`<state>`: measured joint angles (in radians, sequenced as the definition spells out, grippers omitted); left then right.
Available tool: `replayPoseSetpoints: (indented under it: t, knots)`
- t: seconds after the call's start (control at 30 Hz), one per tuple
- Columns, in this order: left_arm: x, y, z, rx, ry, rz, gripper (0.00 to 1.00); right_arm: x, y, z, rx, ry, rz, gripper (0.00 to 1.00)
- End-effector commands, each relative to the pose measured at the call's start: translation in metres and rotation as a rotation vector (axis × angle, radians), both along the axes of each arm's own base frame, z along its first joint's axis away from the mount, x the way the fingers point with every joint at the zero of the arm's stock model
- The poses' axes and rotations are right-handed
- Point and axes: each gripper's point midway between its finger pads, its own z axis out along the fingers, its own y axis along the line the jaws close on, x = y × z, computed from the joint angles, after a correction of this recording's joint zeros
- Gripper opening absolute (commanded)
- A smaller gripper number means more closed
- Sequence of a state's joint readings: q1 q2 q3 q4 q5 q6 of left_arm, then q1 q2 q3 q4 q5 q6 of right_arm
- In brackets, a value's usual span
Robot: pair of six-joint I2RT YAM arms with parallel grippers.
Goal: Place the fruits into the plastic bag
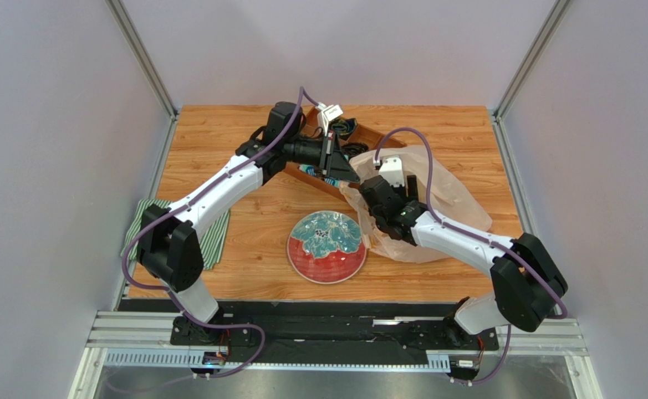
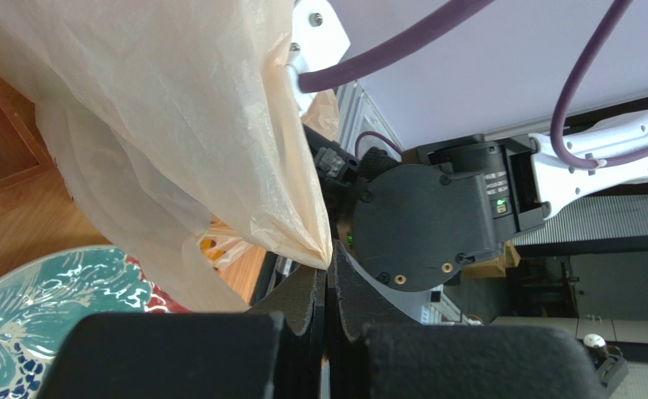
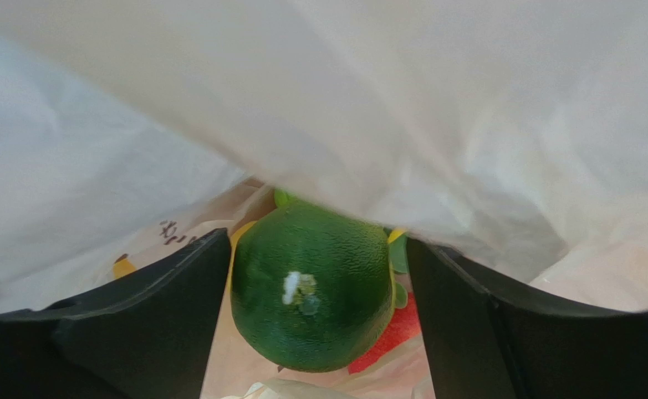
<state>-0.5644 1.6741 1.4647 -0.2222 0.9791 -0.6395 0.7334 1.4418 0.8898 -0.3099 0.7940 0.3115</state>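
The plastic bag [image 1: 435,208] lies right of centre with its mouth facing left. My left gripper [image 1: 341,170] is shut on the bag's upper edge and holds it up; in the left wrist view the jaws [image 2: 327,274] pinch the film of the bag [image 2: 177,125]. My right gripper [image 1: 383,218] is inside the bag's mouth. In the right wrist view its fingers [image 3: 317,243] are open around a green round fruit [image 3: 310,287], with a gap on the right side. A red fruit [image 3: 389,332] and a bit of yellow fruit [image 3: 396,236] show behind it, printed on the bag. The bag's film [image 3: 385,108] drapes overhead.
The red-rimmed plate with teal leaf pattern [image 1: 327,264] sits at front centre with no fruit on it; it also shows in the left wrist view [image 2: 44,307]. A brown wooden tray [image 1: 367,137] stands at the back. A green striped cloth [image 1: 217,234] lies at the left.
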Motion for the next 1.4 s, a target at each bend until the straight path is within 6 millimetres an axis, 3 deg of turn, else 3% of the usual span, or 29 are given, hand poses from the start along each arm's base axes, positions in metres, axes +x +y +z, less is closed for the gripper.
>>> replayPoseSetpoints:
  t: [0.0, 0.23, 0.3, 0.43, 0.53, 0.63, 0.77, 0.9, 1.2, 1.37]
  knots:
    - [-0.006, 0.000, 0.016, -0.038, -0.048, -0.028, 0.00, 0.006, 0.010, 0.045, 0.105, -0.072, 0.012, 0.84]
    - [-0.006, -0.001, 0.015, -0.036, -0.044, -0.028, 0.00, -0.001, 0.006, 0.058, 0.111, -0.080, 0.031, 0.87]
    - [-0.006, -0.001, 0.014, -0.034, -0.043, -0.025, 0.00, -0.005, 0.014, 0.063, 0.151, -0.077, 0.082, 0.85]
    - [-0.005, -0.001, 0.012, -0.031, -0.043, -0.023, 0.00, -0.034, 0.037, 0.094, 0.289, -0.088, 0.258, 0.81]
    - [-0.004, -0.001, 0.010, -0.026, -0.039, -0.020, 0.00, -0.063, 0.052, 0.103, 0.334, -0.071, 0.407, 0.80]
    - [-0.003, -0.002, 0.008, -0.024, -0.036, -0.021, 0.00, -0.081, 0.056, 0.090, 0.345, 0.006, 0.456, 0.79]
    - [-0.003, -0.001, 0.009, -0.023, -0.039, -0.020, 0.00, -0.101, 0.058, 0.059, 0.263, 0.140, 0.488, 0.79]
    - [-0.002, -0.001, 0.007, -0.018, -0.038, -0.018, 0.00, -0.125, 0.077, 0.043, 0.170, 0.205, 0.597, 0.80]
    - [-0.003, -0.001, 0.009, -0.019, -0.044, -0.019, 0.00, -0.143, 0.095, 0.027, 0.011, 0.250, 0.697, 0.82]
    - [-0.004, 0.000, 0.011, -0.022, -0.049, -0.019, 0.00, -0.155, 0.095, 0.015, -0.065, 0.305, 0.724, 0.78]
